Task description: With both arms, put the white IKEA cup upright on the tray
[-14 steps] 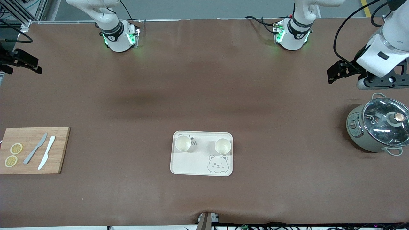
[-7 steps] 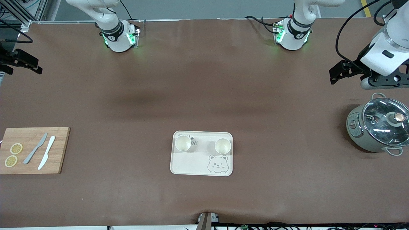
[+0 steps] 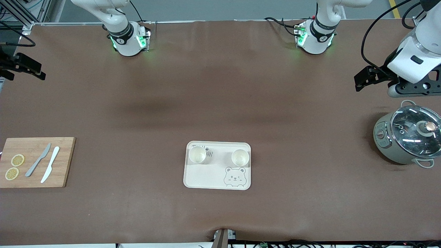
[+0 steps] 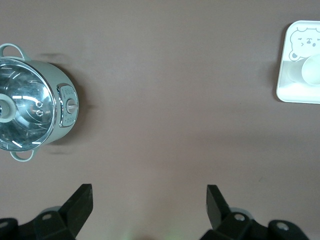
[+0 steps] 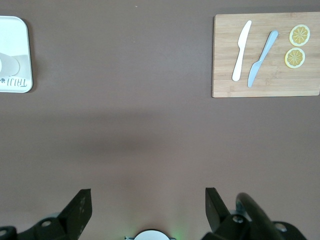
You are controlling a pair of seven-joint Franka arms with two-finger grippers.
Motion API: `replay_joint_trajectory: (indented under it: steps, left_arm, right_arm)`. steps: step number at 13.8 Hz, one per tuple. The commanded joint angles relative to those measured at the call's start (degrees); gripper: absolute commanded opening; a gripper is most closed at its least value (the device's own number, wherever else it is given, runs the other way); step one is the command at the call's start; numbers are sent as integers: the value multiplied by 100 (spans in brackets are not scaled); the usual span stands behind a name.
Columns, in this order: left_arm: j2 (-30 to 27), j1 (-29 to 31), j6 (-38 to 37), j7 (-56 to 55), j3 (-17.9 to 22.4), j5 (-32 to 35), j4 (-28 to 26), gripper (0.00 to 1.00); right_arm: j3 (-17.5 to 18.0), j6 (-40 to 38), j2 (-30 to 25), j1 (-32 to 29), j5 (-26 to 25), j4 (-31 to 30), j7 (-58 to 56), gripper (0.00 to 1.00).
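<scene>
The brown surface (image 3: 220, 103) carries 3 things: a tray (image 3: 206, 179) near the middle, a cutting board (image 3: 65, 162) toward the right arm's end, and a lidded pot (image 3: 386, 144) toward the left arm's end.

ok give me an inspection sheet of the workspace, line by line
Surface: brown table, bare around the tray.
Job's things: cream tray with two white cups upright on it.
Clutter: cutting board with two knives and two lemon slices; lidded pot.
Grippers: left gripper over bare table near the pot, jaws open, empty; right gripper over the right arm's end, jaws open, empty.
Cables: black cables on the left arm.
Surroundings: metal frame.
</scene>
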Motion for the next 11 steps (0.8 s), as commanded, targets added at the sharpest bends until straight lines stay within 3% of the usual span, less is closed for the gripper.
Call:
replay_joint_trajectory:
  steps: [1,8,11]
  left_arm:
    - [15,-21,-42,106,15,-26,89,100]
    - [-336,5,-15,291,-3,-78,-227,100]
    - [-275,23,-50,335,58,-78,-78,100]
  right_arm:
    - [55,-36,11,-97,-70,27,6,100]
    - [55,-27,11,-88,-61,27,14,100]
    - [55,-18,20,-97,-61,27,14,100]
